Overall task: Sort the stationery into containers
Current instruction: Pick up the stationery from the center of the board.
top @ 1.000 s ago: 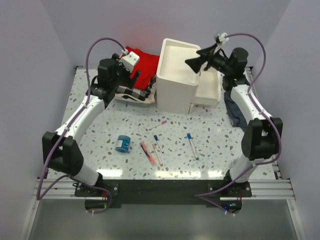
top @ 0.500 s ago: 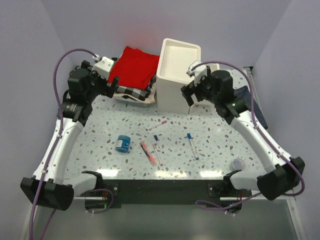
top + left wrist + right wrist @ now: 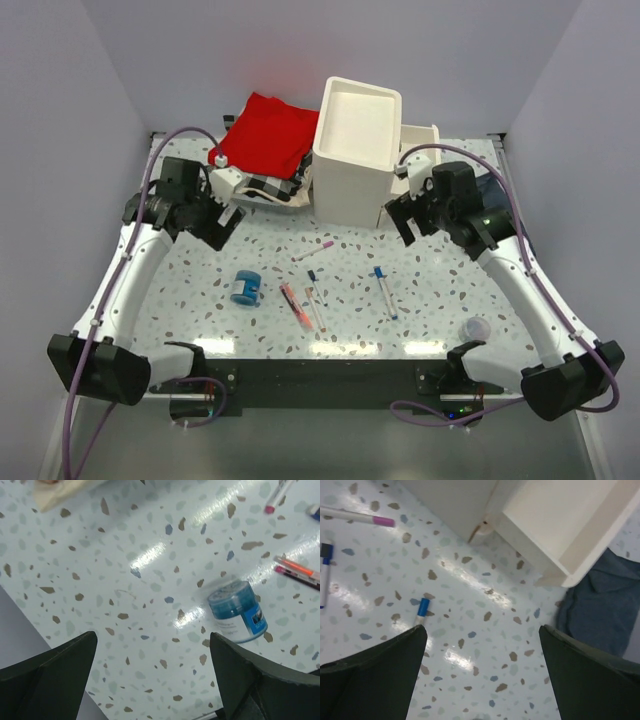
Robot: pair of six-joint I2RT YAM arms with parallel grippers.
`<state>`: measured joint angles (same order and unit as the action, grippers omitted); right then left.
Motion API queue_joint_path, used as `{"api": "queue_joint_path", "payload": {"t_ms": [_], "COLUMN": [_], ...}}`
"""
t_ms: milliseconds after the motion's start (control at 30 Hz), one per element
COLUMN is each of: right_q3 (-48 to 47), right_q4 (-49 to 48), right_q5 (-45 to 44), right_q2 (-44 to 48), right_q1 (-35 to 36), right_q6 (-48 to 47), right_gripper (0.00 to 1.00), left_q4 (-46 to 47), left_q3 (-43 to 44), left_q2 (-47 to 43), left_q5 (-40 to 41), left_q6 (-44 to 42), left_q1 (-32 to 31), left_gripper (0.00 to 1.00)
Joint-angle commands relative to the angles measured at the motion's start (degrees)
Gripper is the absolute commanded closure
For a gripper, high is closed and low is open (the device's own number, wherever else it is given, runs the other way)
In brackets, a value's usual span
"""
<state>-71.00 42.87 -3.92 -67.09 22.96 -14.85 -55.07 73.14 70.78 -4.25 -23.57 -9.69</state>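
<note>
Both arms reach over the speckled table, jaws spread wide and holding nothing. The left gripper hovers above bare tabletop on the left side, with the blue-lidded jar lying close by, toward the near edge. The right gripper hangs near the front right corner of the white box, beside a pulled-out drawer that juts from the box next to a dark blue-grey cloth.

The stationery lies loose on the table in front of the box, all of it apart from both grippers:

- A pink-capped pen lies nearest the box, slanted.
- A short blue-capped pen sits just in front of it.
- A longer blue-capped pen lies to the right, closest to the right gripper, its cap showing between that gripper's fingers in the wrist view.
- An orange-red marker and a thin pen lie side by side between the jar and the longer pen.

A red cloth tops a checked stack behind the left gripper, against the box's left side. A translucent cup stands at the near right, by the right arm's base.
</note>
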Motion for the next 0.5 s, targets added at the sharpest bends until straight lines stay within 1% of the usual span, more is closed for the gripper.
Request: {"api": "queue_joint_path", "payload": {"t_ms": [0,33,67,100,167,233,300,333,367,400,433,467], "right_q3": [-1.1,-2.2,-2.9,-3.6,-6.4,-10.3,-13.0,-14.8,-15.5,-15.9,-16.4,-16.7], "right_q4": [5.9,6.3,6.6,6.3,5.9,5.4,4.6,3.9,2.4,1.6,0.9,-0.8], "right_q5": [16.0,18.1,18.3,18.3,19.7,18.4,16.5,16.4,16.1,16.2,15.9,14.9], "right_q2": [0.6,0.1,-0.3,-1.6,-3.6,-7.9,-10.9,-13.3,-14.4,-15.3,-17.4,-18.7], "right_q1": [-0.2,0.1,0.5,1.2,3.5,7.1,9.5,12.0,13.4,15.3,19.1,21.1], "right_q6": [0.5,-1.5,-2.6,-4.3,-6.6,-7.6,-6.0,-5.4,-5.1,-6.3,-7.5,-8.5], "right_gripper": [0.01,0.01,0.01,0.01,0.01,0.01,0.01,0.01,0.01,0.01,0.01,0.01], "left_q4": [-5.2,-5.4,-5.3,-4.5,-0.3,3.7,4.0,3.8,3.7,4.0,4.6,5.0], "left_q3": [-1.8,-1.9,-2.0,-2.2,-4.0,-5.5,-5.4,-4.7,-4.2,-3.7,-2.7,-2.0], "left_q2": [0.0,0.4,0.8,0.9,0.2,-0.9,0.1,0.6,1.0,1.5,1.8,2.2], "left_q5": [-2.9,-3.0,-2.5,-0.4,2.0,5.5,5.3,5.0,4.5,1.1,-0.2,-1.4], "left_q6": [1.2,1.8,2.2,3.3,3.2,3.5,3.4,3.4,3.4,3.4,3.5,3.5], "left_q1": [0.5,0.6,0.5,0.5,1.2,2.6,6.6,8.4,13.7,16.5,19.4,24.3], "left_gripper": [0.0,0.0,0.0,0.0,0.0,0.0,0.0,0.0,0.0,0.0,0.0,0.0]}}
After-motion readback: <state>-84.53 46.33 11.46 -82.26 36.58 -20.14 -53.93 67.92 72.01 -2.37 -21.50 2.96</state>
